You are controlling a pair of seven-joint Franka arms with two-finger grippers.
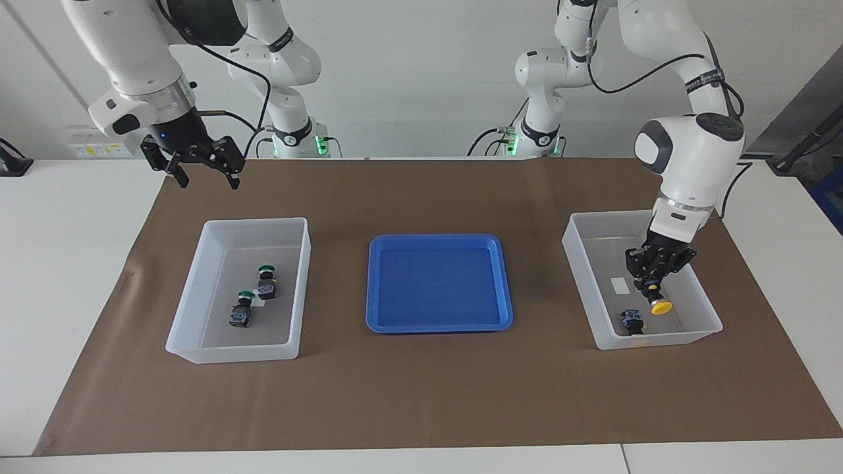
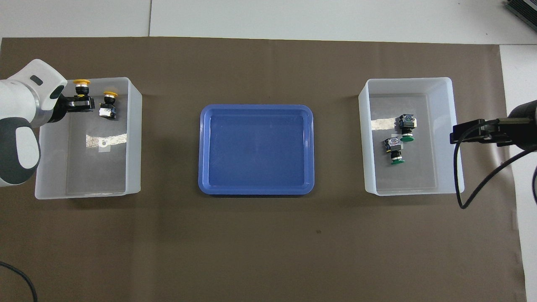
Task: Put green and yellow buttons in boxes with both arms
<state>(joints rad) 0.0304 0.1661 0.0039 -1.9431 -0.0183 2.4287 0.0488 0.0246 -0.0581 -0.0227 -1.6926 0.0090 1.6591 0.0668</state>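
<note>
Two pincers work this tabletop point(image 1: 421, 395). The left pincer point(image 1: 652, 284) is above the box point(image 1: 708, 309) at the left arm's end, and its fingers are clamped on the black body of a yellow button point(image 1: 658, 306); the cap points down and away from the robots. In the overhead view the same left pincer point(image 2: 79, 104) holds that yellow button point(image 2: 81, 85) over the part of the box floor farthest from the robots, near the outer wall of the box at the left arm's end point(image 2: 134, 138). A second yellow button point(image 1: 632, 320) lies on the floor of this box, just beside the held one and apart from it; from overhead this second yellow button point(image 2: 109, 105) shows its cap pointing away from the robots. A small white sticker point(image 1: 620, 285) sits on the floor nearer to the robots.

At the other end, the right pincer point(image 1: 205, 172) hangs in the air with its fingers spread wide and nothing between them, near the box at the right arm's end point(image 1: 191, 329). Inside that box lie two green buttons, one point(image 1: 267, 282) nearer to the robots and the other point(image 1: 242, 309) just beside it. Between the two boxes sits a blue tray point(image 1: 375, 289).
</note>
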